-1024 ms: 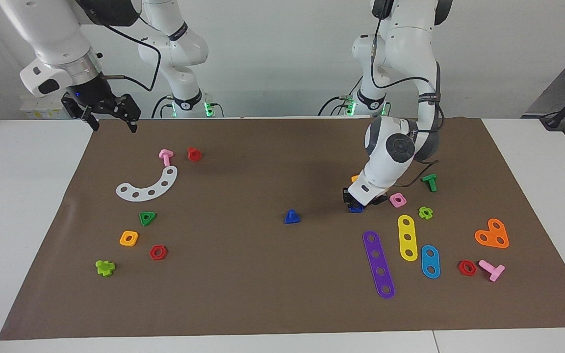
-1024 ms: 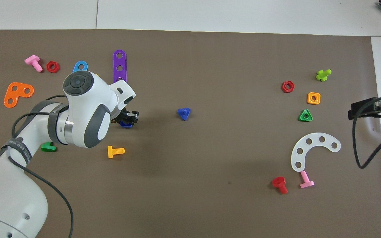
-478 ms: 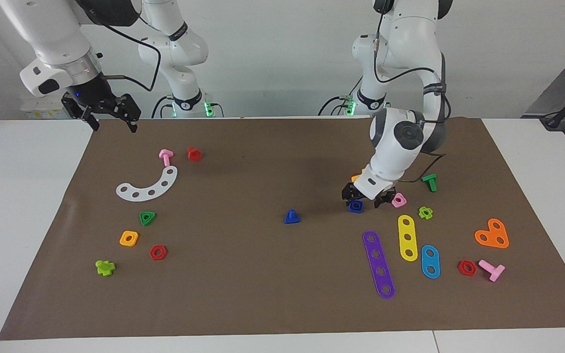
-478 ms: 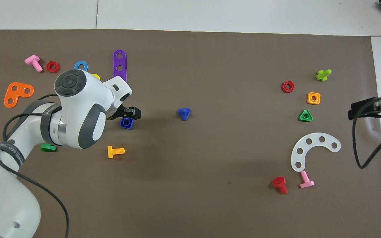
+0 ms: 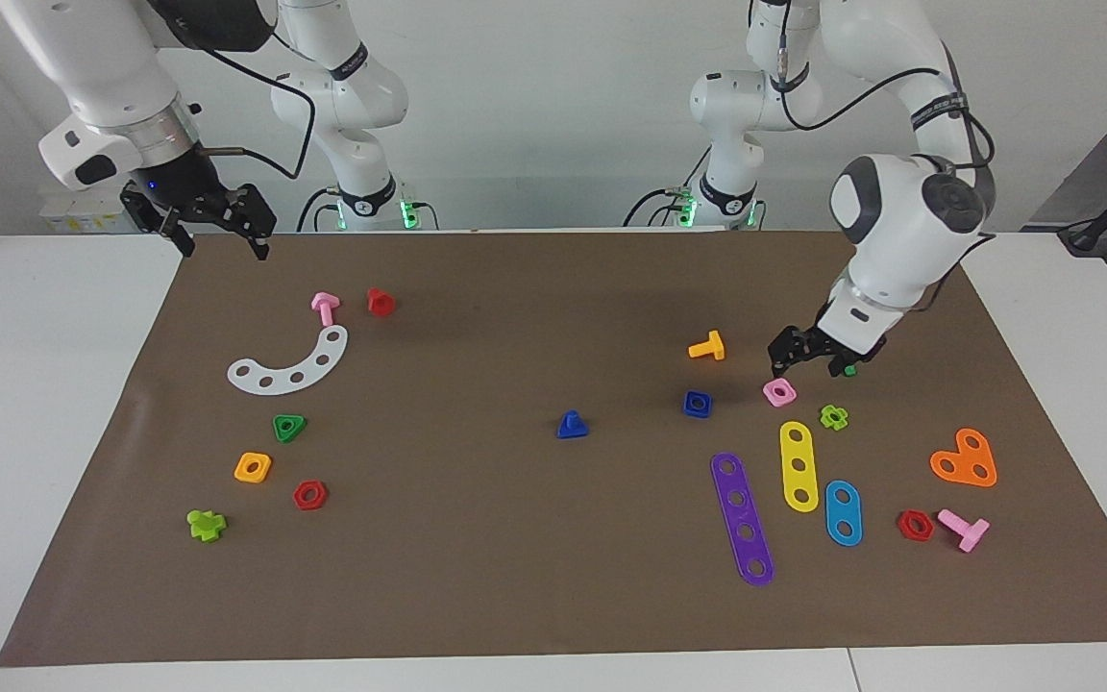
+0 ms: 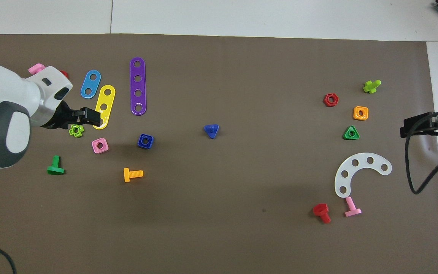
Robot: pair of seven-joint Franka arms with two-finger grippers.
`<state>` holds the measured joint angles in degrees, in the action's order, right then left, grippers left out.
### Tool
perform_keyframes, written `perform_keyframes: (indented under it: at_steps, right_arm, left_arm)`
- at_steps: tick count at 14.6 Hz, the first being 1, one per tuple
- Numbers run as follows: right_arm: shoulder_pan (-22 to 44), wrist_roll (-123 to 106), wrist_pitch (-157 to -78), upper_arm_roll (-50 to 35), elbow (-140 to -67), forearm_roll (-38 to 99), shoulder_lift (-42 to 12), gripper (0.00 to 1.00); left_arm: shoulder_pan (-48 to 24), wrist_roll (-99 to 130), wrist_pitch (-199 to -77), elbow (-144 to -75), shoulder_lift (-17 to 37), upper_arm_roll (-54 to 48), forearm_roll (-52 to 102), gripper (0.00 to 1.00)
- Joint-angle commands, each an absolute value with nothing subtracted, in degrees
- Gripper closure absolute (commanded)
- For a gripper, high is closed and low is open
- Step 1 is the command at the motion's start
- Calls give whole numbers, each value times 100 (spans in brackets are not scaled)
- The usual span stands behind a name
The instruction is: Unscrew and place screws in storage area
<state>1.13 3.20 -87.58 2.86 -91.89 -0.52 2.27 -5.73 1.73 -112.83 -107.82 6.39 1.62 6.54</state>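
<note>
On the brown mat (image 5: 515, 577), seen from the facing camera, the blue nut (image 5: 697, 404) lies flat by itself, with the blue bolt (image 5: 572, 425) resting head-down at its 9 o'clock, well apart. An orange bolt (image 5: 707, 346) lies at the nut's 12 o'clock and a pink nut (image 5: 779, 391) at its 3 o'clock. The left gripper (image 5: 811, 358) hangs well above the mat at 1 o'clock from the pink nut, fingers spread and holding nothing, clear of both blue pieces. A purple strip (image 5: 742, 518) and a yellow strip (image 5: 798, 465) lie at 5 o'clock from the blue nut. The right gripper (image 5: 220, 236) waits at its arm's end of the table, over the mat's left edge, fingers apart and empty.

From the overhead camera, the blue nut (image 6: 145, 140) sits toward the left arm's end, and the blue bolt (image 6: 211, 130) lies at its 3 o'clock, stem pointing up. The left gripper (image 6: 89, 116) hovers by the lower end of the yellow strip (image 6: 104, 106), at 10 o'clock from the blue nut, with a lime cross-shaped piece (image 6: 76, 130) just beside it. The pink nut (image 6: 100, 145) lies at the blue nut's 9 o'clock. The right gripper (image 6: 418, 125) shows only as a dark block at the mat's edge, at 3 o'clock from a green triangular nut (image 6: 351, 133).
</note>
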Motion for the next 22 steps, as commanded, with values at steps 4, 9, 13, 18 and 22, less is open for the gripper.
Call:
perform_keyframes:
  at_steps: [4,9,13,18,22]
  right_arm:
    - [79,378,-8736,255,-9299,18,343,0]
    - [79,378,-8736,255,-9299,18,343,0]
    - [62,352,-8736,255,-9299,18,343,0]
    - [630,366,-9359,220,-9580,396,282,0]
    - [1851,1498,-10499,202,-9248,325,-743,0]
  left_arm:
    - [-422,149,-9283,-9318,501,123,211,0]
    - [-439,167,-8860,-8877,448,149,211,0]
    - [-457,176,-8894,-8868,369,106,202,0]
    - [-439,123,-8973,-8921,325,105,211,0]
    - [-439,123,-9009,-8956,316,114,211,0]
